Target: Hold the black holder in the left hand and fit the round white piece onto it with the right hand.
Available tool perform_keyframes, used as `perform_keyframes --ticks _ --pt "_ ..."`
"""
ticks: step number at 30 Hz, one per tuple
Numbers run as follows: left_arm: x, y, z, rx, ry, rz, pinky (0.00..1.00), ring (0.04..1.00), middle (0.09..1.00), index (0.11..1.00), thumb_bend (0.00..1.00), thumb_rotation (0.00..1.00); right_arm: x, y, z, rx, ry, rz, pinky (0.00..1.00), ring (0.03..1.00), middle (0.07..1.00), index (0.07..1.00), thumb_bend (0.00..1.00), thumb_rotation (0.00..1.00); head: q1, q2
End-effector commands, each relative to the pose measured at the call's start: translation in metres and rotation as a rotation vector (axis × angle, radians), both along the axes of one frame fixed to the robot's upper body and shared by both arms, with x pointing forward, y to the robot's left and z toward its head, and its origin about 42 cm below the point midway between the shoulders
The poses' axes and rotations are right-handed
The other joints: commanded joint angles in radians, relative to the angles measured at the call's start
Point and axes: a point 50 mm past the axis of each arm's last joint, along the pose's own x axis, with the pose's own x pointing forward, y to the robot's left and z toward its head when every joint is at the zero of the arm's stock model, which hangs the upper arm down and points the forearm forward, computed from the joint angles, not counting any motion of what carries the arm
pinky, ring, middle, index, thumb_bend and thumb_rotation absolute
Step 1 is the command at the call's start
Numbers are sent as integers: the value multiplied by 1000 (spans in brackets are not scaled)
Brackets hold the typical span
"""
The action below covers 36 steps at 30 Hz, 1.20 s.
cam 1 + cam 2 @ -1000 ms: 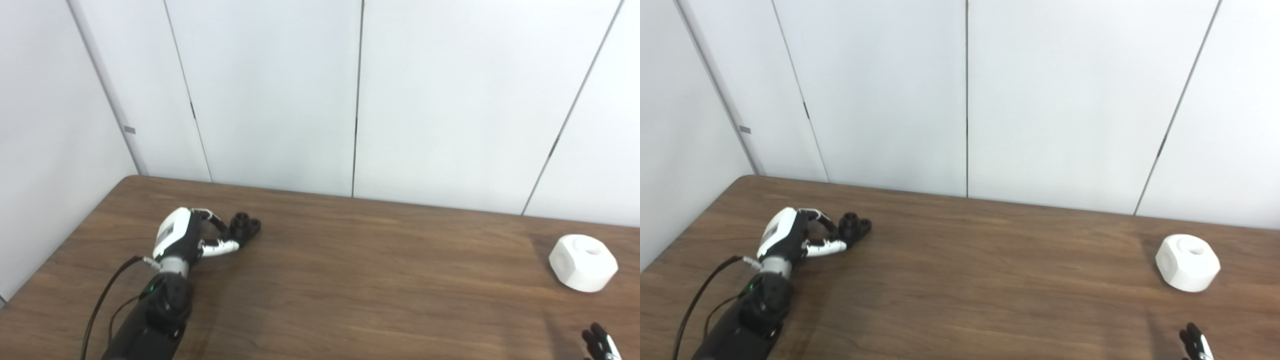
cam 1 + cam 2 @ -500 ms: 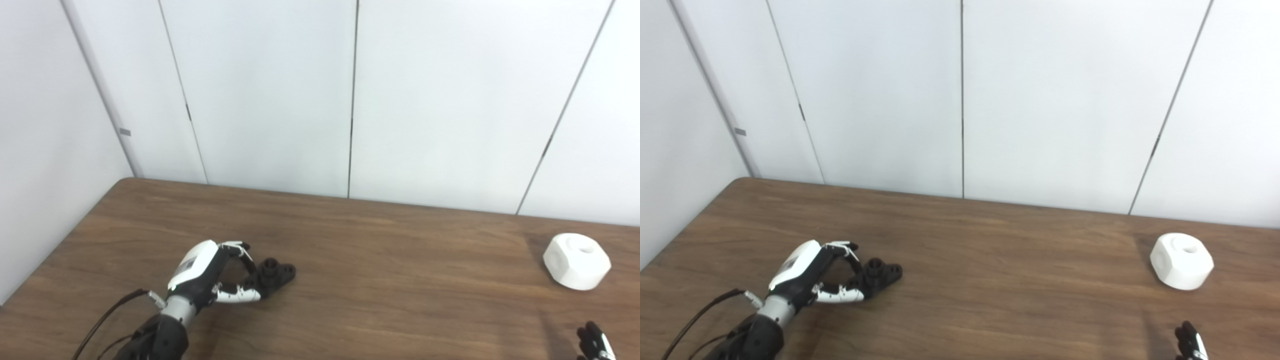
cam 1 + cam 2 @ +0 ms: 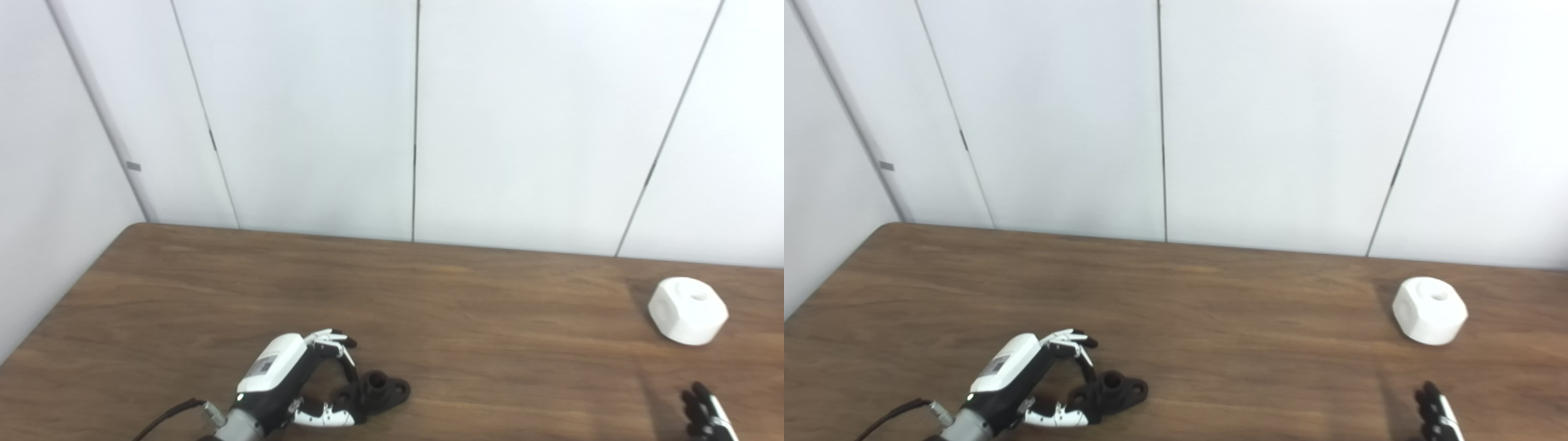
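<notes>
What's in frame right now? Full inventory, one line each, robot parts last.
Table: one, dark brown wood, fills the lower half of both views.
Wall panels: white, with dark vertical seams, behind the table.
White piece: one, white, round with flat facets and a hole on top, on the table at the far right, nothing touching it.
Black holder: one, black, near the table's front left, gripped at one end.
Left hand: one, white and black, front left, fingers and thumb closed on the black holder.
Right hand: one, black fingertips only, at the bottom right edge, nearer than the white piece; its grip is not visible.
</notes>
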Motion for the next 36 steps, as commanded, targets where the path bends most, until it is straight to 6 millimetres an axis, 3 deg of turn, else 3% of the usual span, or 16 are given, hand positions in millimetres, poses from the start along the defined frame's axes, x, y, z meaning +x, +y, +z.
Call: perform_keyframes --ticks 1,6,13,22,36 --pt "-4 -10 -1 19 0 -77 768 886 805 487 517 48 4 4 12 -7 -78 23 987 960 949 954 602 852 -5 5" --pt "-12 -29 -6 44 -1 -149 836 879 797 487 519 48 2 12 17 2 -72 20 977 969 957 958 563 846 -41 31" --pt "-21 -52 -8 78 5 -256 943 889 796 488 516 49 3 21 24 7 -66 15 1000 977 959 965 599 861 -93 66" --pt "-21 -75 -6 158 -56 -349 916 866 778 487 518 47 3 29 34 22 -66 19 1000 988 965 972 598 870 -132 106" --pt "-16 -89 -8 136 -78 -394 896 859 772 488 516 49 6 31 38 25 -69 5 1000 982 961 975 583 856 -143 108"
